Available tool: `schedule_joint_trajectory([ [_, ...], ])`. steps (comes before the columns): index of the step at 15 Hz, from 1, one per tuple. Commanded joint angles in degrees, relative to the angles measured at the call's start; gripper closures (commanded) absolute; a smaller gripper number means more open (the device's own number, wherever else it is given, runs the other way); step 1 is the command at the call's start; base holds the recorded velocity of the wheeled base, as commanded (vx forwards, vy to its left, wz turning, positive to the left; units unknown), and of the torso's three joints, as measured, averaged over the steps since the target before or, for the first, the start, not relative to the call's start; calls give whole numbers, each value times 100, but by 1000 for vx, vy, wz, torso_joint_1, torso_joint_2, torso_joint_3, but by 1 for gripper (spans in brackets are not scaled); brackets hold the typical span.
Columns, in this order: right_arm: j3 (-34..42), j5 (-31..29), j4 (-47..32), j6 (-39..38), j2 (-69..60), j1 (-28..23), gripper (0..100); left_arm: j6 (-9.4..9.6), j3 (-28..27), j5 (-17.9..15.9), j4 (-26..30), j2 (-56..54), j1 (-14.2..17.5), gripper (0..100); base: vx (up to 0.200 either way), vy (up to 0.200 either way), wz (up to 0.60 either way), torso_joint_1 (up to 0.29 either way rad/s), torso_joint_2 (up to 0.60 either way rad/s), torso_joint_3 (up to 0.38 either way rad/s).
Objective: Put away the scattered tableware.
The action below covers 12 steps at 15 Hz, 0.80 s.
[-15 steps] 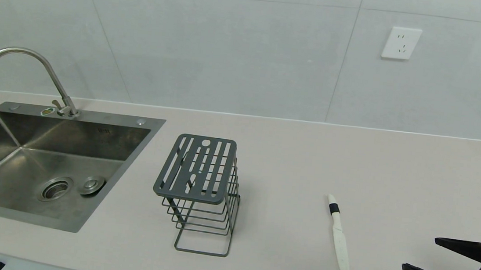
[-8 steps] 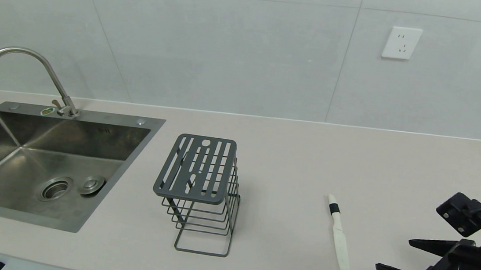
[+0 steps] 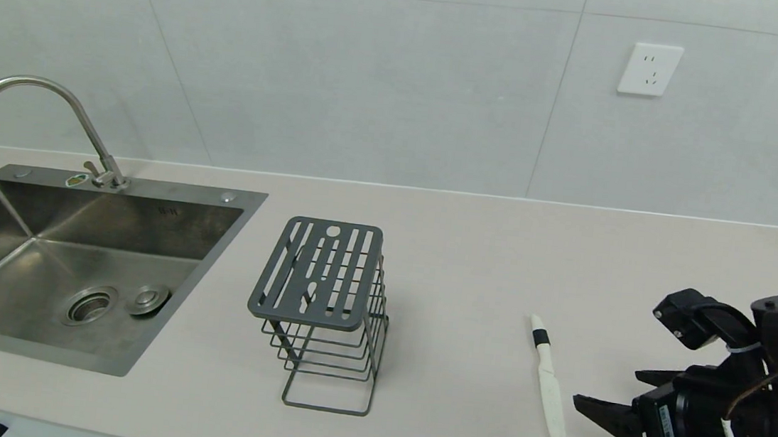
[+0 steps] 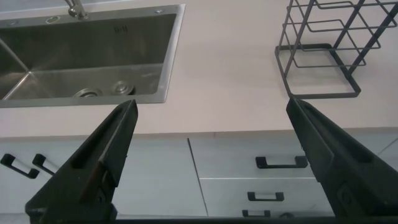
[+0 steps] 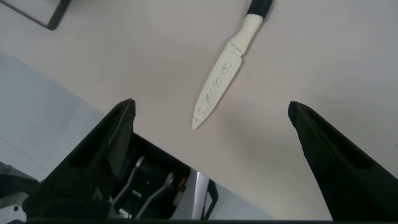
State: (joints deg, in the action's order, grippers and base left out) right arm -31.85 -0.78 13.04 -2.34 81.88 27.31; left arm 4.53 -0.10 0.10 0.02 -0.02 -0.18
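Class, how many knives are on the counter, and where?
1. The white knife lies flat on the counter, between the wire rack and the right gripper. The see-through rack could hardly hide another.

My head camera sits high and looks forward and down over the counter (image 3: pixel 471 255) from some distance, with the wall behind. The camera on my left wrist is low, in front of the counter edge. It looks out between the fingers of my left claw (image 4: pixel 211 104) toward the sink (image 4: pixel 93 50) and the foot of the rack (image 4: pixel 323 94); the head view shows both too. The camera on my right wrist looks almost straight down, near the counter, past my right claw (image 5: pixel 210 104) at the knife (image 5: pixel 225 71), which the head view shares.
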Motion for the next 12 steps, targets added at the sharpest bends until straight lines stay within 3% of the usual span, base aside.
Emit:
schedule_joint_trajectory([
  [1, -260, -317, -39, -135, 434, 266, 0, 12, 1, -1, -2, 2, 1, 0, 0, 0, 0, 0, 0, 0],
  [4, -629, -625, -100, -328, 864, 477, 0, 12, 1, -1, -2, 2, 1, 0, 0, 0, 0, 0, 0, 0],
  [12, -726, -889, -4, -1058, 1717, 433, 0, 4, 1, -1, -2, 2, 1, 0, 0, 0, 0, 0, 0, 0],
])
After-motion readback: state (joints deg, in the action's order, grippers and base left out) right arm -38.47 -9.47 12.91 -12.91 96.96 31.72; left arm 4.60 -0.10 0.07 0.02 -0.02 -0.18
